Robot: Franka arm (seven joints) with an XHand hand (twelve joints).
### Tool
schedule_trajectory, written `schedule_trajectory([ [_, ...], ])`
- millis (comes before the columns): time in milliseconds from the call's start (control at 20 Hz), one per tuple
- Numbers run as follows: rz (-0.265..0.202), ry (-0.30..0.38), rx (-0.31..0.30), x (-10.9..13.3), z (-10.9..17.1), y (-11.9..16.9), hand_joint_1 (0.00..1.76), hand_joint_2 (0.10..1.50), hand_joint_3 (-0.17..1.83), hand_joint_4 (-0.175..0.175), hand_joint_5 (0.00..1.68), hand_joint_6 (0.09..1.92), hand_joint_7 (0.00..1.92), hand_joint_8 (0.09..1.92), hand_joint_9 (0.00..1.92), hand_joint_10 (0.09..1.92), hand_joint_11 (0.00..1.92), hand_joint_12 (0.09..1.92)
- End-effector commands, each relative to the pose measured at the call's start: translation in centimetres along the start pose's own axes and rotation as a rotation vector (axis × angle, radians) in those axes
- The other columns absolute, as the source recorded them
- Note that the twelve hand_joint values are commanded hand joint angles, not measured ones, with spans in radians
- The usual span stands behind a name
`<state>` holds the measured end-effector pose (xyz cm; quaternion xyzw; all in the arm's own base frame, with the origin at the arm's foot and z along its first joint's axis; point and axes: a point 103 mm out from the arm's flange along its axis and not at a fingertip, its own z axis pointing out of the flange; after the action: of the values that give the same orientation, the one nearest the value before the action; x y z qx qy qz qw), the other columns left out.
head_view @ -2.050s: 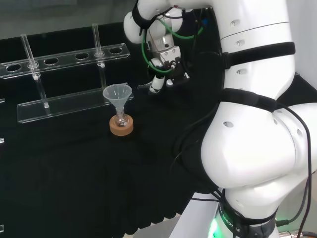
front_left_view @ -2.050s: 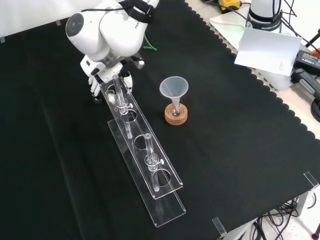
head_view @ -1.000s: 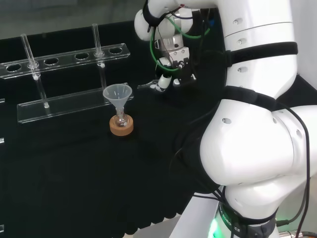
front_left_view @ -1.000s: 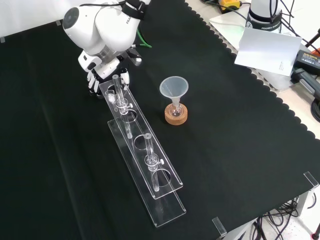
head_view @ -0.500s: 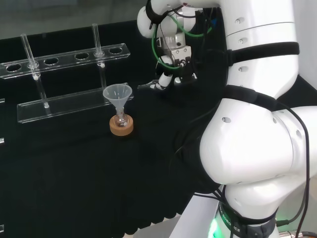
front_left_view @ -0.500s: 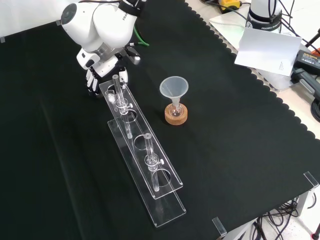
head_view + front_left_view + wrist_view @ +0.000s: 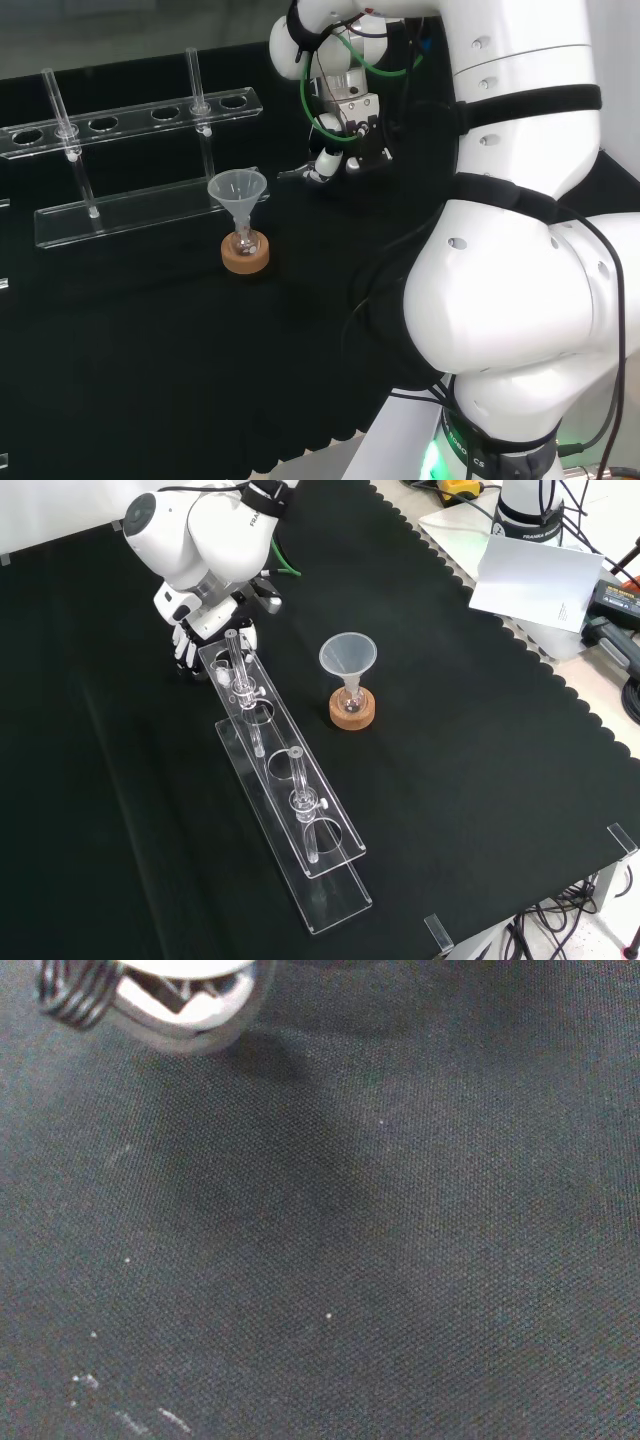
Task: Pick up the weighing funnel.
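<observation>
Head view: hand (image 7: pixel 338 140) low over bench (image 7: pixel 150 350), near end of clear rack (image 7: pixel 130 110); grasping or not, can't tell.

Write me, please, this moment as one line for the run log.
hand: low over cloth, beside end of tube rack | grasp: not confirmed | funnel: upright in flask on cork ring
</observation>
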<state>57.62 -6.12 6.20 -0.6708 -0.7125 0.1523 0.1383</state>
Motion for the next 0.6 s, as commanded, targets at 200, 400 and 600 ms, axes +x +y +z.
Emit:
schedule_trajectory([
  [200, 0.015, -0.02, -0.007, 0.09, 0.16, 0.11, 0.92, 0.66, 0.53, 0.074, 0.91, 0.62, 0.44, 0.68, 0.78, 0.49, 0.61, 1.19],
  [400, 0.039, -0.047, -0.016, -0.02, 0.29, 0.16, 1.06, 0.93, 0.17, 0.168, 1.15, 0.69, 0.45, 0.69, 0.8, 0.49, 0.64, 1.18],
  [600, 0.052, -0.058, -0.023, -0.22, 0.16, 0.03, 1.09, 0.95, 0.1, 0.175, 1.24, 0.58, 0.46, 0.69, 0.82, 0.48, 0.68, 1.15],
])
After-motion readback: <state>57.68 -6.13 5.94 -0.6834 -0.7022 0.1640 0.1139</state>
